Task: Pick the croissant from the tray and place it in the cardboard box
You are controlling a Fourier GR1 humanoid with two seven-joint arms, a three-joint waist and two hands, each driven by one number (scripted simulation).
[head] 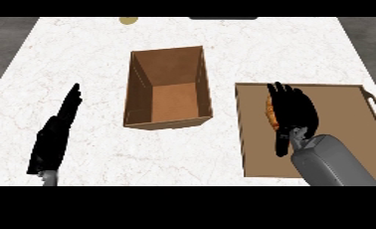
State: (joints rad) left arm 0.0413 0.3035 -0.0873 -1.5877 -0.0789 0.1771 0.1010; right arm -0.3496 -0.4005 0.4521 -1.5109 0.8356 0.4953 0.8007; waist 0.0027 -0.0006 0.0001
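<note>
Head view. Left hand (55, 133), lower left of the frame: seen edge-on, fingers straight and pointing toward the upper edge, at rest, holding nothing. Right hand (294, 111), right of centre: back of the hand uppermost, fingers extended toward the top, thumb hanging toward the lower edge. Its grey forearm (330, 162) enters from the lower right.
</note>
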